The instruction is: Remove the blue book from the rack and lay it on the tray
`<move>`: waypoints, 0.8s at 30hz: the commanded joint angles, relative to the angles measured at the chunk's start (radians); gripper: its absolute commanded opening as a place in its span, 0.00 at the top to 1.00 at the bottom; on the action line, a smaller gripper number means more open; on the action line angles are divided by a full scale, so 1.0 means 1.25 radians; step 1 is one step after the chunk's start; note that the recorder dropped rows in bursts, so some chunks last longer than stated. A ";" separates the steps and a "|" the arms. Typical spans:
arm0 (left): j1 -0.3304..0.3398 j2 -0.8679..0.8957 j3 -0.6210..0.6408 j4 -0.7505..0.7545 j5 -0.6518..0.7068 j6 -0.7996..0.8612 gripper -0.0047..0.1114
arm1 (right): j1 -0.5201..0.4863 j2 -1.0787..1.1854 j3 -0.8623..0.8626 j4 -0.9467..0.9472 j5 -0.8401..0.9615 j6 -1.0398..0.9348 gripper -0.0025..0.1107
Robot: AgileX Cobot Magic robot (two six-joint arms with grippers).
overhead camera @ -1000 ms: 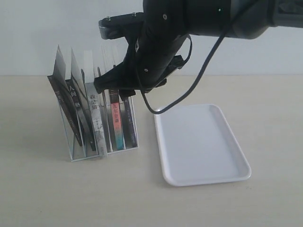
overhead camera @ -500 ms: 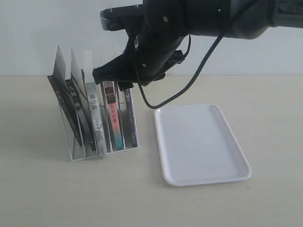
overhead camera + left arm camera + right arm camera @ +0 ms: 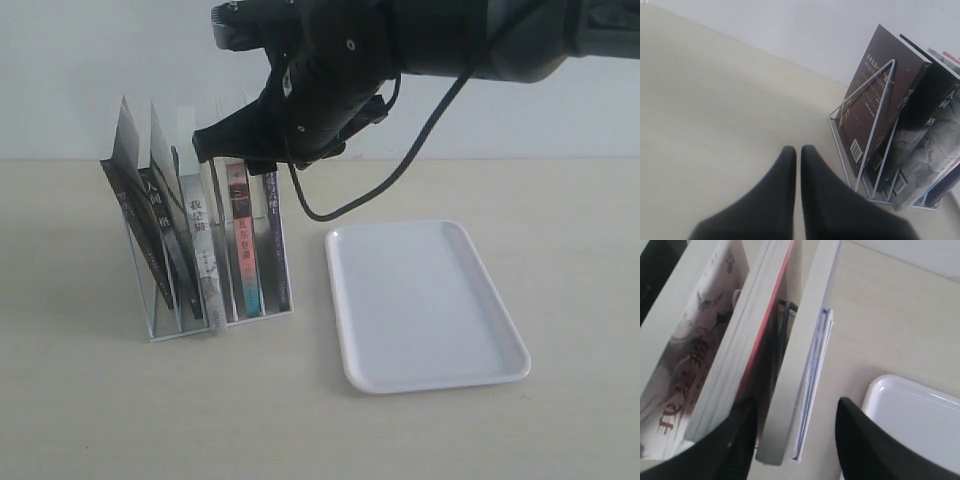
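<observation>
Pale beige tabletop (image 3: 100, 420) under a plain white wall (image 3: 80, 60), set with one wire rack (image 3: 250, 319), one white tray (image 3: 430, 300) and five book spines (image 3: 200, 250) showing in a row. Standing upright in the rack's end slot, the one nearest the tray: the blue book (image 3: 272, 235), long axis vertical, narrow spine toward the exterior camera. Poised over its top edge: the right gripper (image 3: 797, 402), fingers partly open and straddling the last volumes of the row, no firm contact visible. Hard to tell from the wrist camera whether the thick pale slab (image 3: 805, 340) or the thin blue-edged sheet (image 3: 815, 375) beside it belongs to the blue book. Parked low over bare table on the rack's far side from the tray: the left gripper (image 3: 797, 150), fingers pressed together on nothing. Two grippers, then, with the right plainly the nearer. Likely calls for a straight descent, a squeeze across the cover faces and a lift clear of the dividers (image 3: 874, 125) before any swing toward the tray, lying flat just beside the rack.
</observation>
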 commanded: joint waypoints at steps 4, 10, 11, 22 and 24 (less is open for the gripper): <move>0.002 -0.002 0.002 -0.007 -0.003 0.004 0.92 | -0.002 -0.005 -0.001 -0.011 -0.012 0.019 0.61; 0.002 -0.002 0.002 -0.007 -0.003 0.004 0.92 | -0.025 -0.005 -0.022 -0.001 0.001 0.023 0.64; 0.002 -0.002 0.002 -0.007 -0.003 0.004 0.92 | -0.031 -0.001 -0.032 0.004 0.015 0.025 0.61; 0.002 -0.002 0.002 -0.007 -0.003 0.004 0.92 | -0.032 0.089 -0.174 0.052 0.144 -0.002 0.56; 0.002 -0.002 0.002 -0.007 -0.003 0.004 0.92 | -0.032 0.103 -0.191 0.054 0.156 -0.004 0.56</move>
